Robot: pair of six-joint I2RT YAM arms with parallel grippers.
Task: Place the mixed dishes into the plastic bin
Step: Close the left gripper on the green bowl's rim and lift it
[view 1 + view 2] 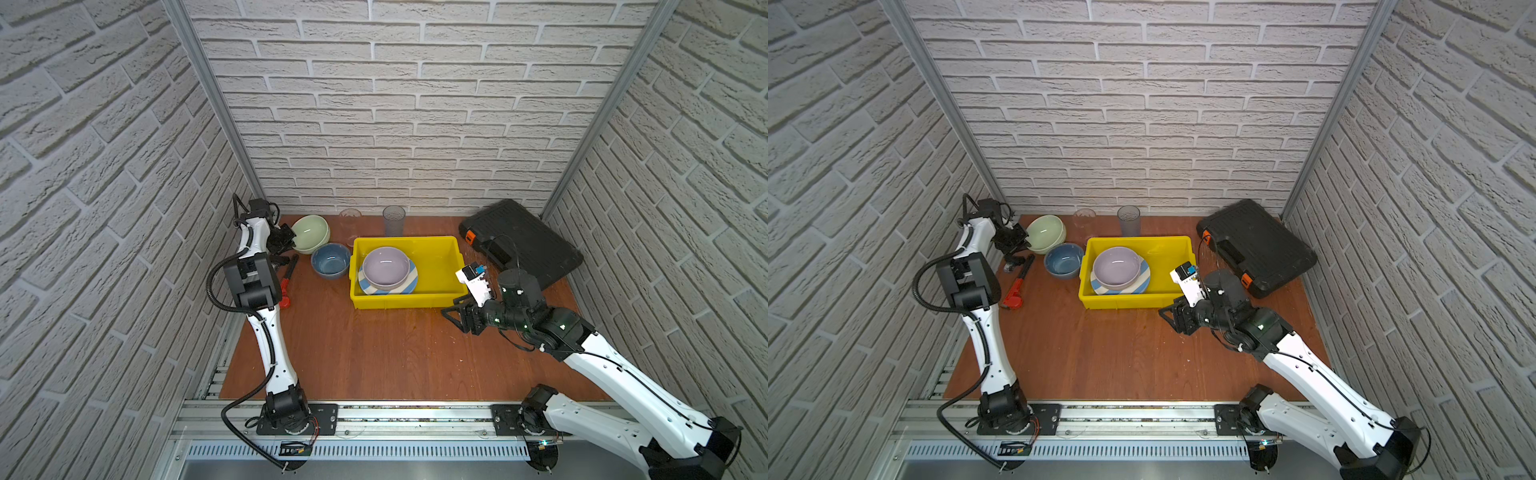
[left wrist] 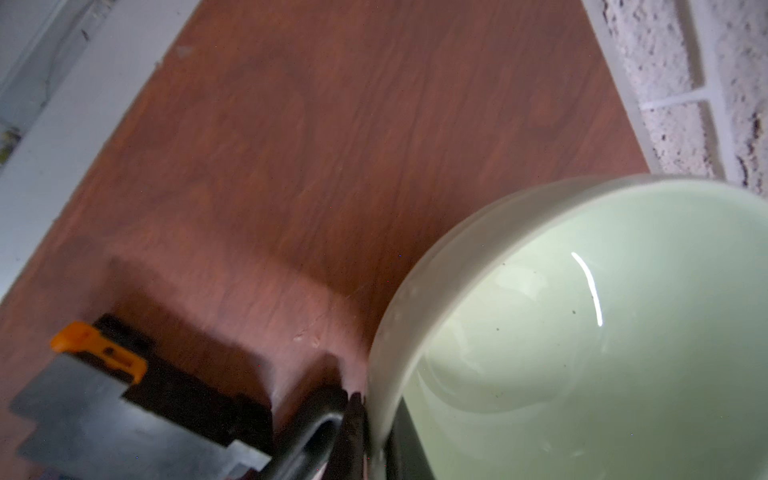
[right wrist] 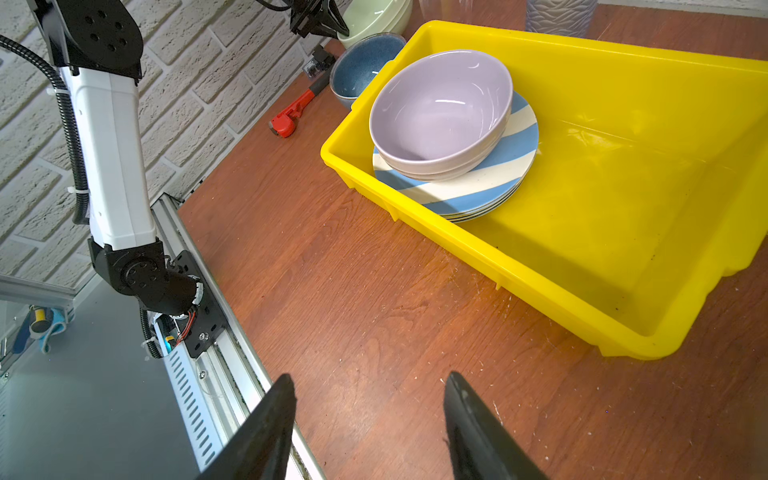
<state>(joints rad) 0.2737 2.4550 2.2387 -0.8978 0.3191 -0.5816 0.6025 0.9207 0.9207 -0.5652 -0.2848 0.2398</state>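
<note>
Centre left in both top views, my left gripper point(image 1: 291, 242) pinches the pale green bowl point(image 1: 311, 232) by its left rim, one finger inside, one outside. So thin a hold could let it swing and knock the blue bowl point(image 1: 330, 259) just beside. The yellow bin point(image 1: 399, 301) sits mid-frame. Lower right of it, my right gripper point(image 1: 451, 306) hangs empty, fingers apart.

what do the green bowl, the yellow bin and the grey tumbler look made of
The pale green bowl: likely glazed ceramic, glossy, with a sharp light streak and a thick rim. The yellow bin: moulded plastic, semi-gloss, with a rolled rim and ribs under it. The grey tumbler: see-through, plastic or glass; cannot tell.
</note>
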